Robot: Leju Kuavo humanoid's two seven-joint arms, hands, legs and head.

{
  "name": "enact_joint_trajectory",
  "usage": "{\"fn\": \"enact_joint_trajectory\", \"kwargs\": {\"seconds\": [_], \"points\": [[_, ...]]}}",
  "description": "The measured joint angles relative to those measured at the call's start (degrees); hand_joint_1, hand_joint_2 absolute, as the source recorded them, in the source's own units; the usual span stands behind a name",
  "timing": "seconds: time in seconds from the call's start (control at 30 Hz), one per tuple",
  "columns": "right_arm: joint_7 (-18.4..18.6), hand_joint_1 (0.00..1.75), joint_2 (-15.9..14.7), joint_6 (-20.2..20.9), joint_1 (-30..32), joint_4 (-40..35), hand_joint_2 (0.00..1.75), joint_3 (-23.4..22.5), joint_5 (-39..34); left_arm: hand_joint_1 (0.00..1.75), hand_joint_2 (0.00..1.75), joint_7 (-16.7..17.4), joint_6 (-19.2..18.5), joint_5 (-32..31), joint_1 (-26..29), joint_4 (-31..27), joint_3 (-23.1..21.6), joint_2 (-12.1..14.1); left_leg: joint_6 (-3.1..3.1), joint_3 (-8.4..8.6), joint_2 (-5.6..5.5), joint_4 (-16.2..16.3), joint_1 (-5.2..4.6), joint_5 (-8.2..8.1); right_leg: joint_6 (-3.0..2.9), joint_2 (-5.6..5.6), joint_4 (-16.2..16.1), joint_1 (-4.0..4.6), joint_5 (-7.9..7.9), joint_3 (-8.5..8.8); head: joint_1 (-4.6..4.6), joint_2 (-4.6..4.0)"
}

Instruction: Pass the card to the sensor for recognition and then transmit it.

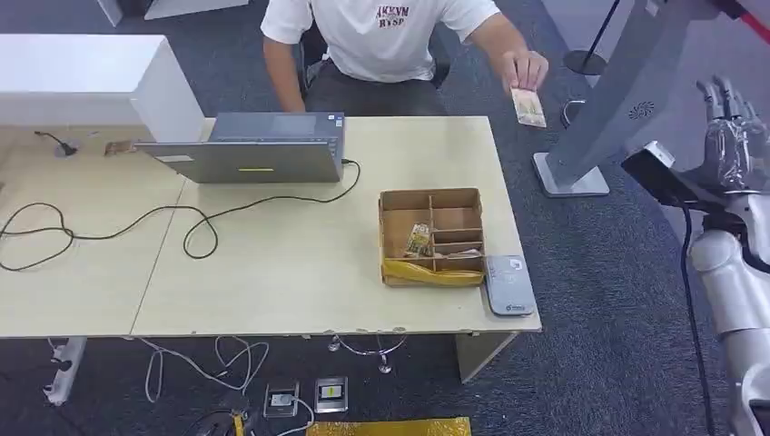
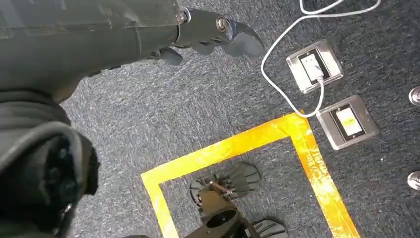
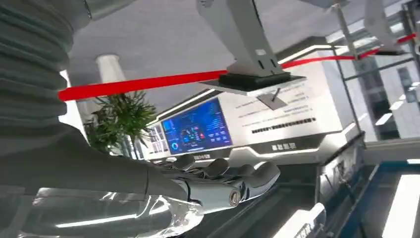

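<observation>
Task barely begun: card (image 1: 528, 107) held by a person's hand (image 1: 525, 69) beyond the desk (image 1: 272, 282); right hand (image 1: 731, 136) raised, fingers apart, empty; left hand (image 2: 208, 32) hanging, empty; sensor (image 1: 508, 283) unused.

The robot's right arm (image 1: 731, 272) is a run of smooth silver-white rounded shells, with a black cable (image 1: 692, 300) trailing alongside it and a flat black block (image 1: 661, 173) fixed at the wrist. Its right hand (image 1: 731, 136) has a glossy, clear-looking palm cover and slim grey fingers (image 1: 726, 95). Close up, the wrist wears a grey ribbed cover (image 3: 25, 64), and a round metal screw (image 3: 234, 197) sits at the thumb's base. The left hand (image 2: 208, 29) is dark grey, with 2 small silver screws (image 2: 220, 22).
</observation>
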Motion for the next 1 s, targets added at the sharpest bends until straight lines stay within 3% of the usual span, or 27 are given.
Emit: {"fn": "enact_joint_trajectory", "kwargs": {"seconds": [0.23,0.67,1.0], "points": [[-2.21,0.0,2.1,2.16,-1.47,-2.1,1.75,3.08,0.37,0.0,0.0,0.0,-0.13,0.35,0.16,0.02,0.0,0.15,0.0,-0.04,0.01,0.0,0.0,0.0,0.0,0.0,0.01,0.0,0.01,0.0,0.0,0.0],[-6.95,0.0,12.41,2.12,-12.73,2.51,1.75,13.35,0.24,0.0,0.0,-0.11,-1.22,2.62,0.76,0.02,0.0,0.74,-0.07,-0.07,0.03,0.0,0.03,0.05,-0.01,0.05,0.14,0.03,0.0,-0.15,0.0,0.0],[-7.74,0.0,15.45,2.27,-14.4,5.47,1.75,16.44,0.26,0.0,0.0,-0.11,-1.79,2.91,1.5,0.02,0.0,1.49,-0.07,-0.1,0.0,0.0,0.01,0.05,-0.01,0.01,0.12,0.01,0.0,-0.16,0.0,0.0]]}}
